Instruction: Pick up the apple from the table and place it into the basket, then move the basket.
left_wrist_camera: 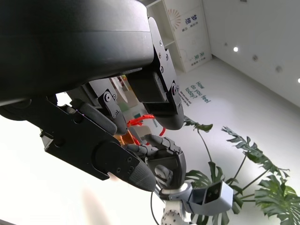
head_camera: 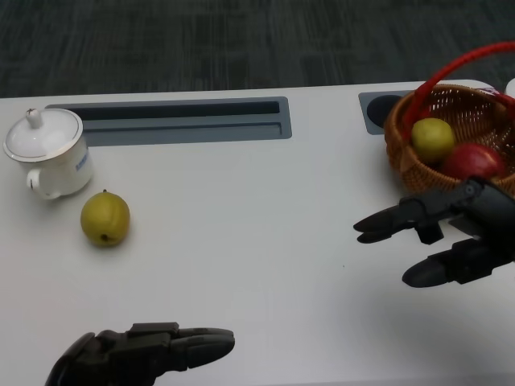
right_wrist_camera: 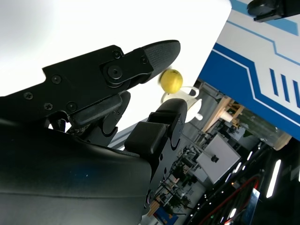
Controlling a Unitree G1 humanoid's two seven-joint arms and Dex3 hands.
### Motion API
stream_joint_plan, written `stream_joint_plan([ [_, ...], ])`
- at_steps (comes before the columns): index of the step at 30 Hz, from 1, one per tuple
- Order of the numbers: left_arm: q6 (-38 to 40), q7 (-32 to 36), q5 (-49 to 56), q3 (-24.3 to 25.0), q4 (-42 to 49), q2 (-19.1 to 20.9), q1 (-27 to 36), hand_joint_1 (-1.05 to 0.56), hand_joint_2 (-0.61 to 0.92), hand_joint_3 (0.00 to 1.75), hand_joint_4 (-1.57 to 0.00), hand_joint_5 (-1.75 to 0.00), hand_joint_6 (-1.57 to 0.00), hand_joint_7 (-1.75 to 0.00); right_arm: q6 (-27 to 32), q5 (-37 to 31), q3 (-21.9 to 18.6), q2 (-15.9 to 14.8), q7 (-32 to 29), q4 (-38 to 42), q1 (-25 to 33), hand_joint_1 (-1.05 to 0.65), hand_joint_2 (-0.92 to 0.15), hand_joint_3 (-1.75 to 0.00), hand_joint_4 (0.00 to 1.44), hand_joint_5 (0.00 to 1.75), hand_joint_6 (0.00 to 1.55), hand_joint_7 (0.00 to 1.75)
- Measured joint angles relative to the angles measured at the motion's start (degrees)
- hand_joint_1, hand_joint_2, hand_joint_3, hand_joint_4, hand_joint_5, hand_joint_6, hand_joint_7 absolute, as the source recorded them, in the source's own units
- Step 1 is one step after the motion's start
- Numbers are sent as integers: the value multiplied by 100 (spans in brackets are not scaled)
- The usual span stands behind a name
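Red apple (head_camera: 475,161) lay inside the basket (head_camera: 402,153), at its near right, touching a yellow-green fruit (head_camera: 433,138) also in the basket. Basket was brown woven wicker, upright, with a red arched handle (head_camera: 451,68), standing at the far right of the white table (head_camera: 257,233).

An office or showroom-type hall is showing here: a white desk (head_camera: 241,209) with a grey cable tray (head_camera: 181,119) is standing on dark grey carpet (head_camera: 201,40). Behind it, large potted plants (left_wrist_camera: 243,159) are growing beside white walls bearing printed slogans (left_wrist_camera: 196,93), ceiling spotlights (left_wrist_camera: 235,48) are shining, and a white shelving unit (left_wrist_camera: 180,33) is standing nearby.
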Motion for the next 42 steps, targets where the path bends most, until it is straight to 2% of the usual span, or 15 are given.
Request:
stream_joint_plan([
  [5, 59, 43, 115, 251, -46, -28, 4, -51, 74, 0, -94, 0, -86, 0, -163, -7, 164, 391, 21, -78, 297, -59, -79, 0, 80, 0, 74, 0],
  [15, 419, 43, 95, 516, -262, 118, -131, -50, 73, 0, -94, 0, -87, 0, -642, -250, 463, 817, -179, -246, 750, -53, -77, 0, 60, 0, 57, 0],
  [25, 398, 0, -69, 654, 45, 365, -548, -45, 74, 1, -94, 0, -86, 0, -1535, -784, 566, 1080, -1026, 221, 763, -31, -78, -1, 61, 0, 53, 0],
  [32, 340, -81, -174, 737, 263, 498, -681, -40, 75, 0, -94, 0, -86, 0, -1847, -1243, 630, 1137, -1633, 484, 710, -25, -79, 0, 61, 0, 51, 0],
  [42, 254, -190, -284, 712, 428, 558, -818, -40, 76, 0, -96, -1, -87, 0, -2056, -1380, 779, 1185, -2118, 736, 601, -25, -79, 0, 62, 1, 53, 1],
])
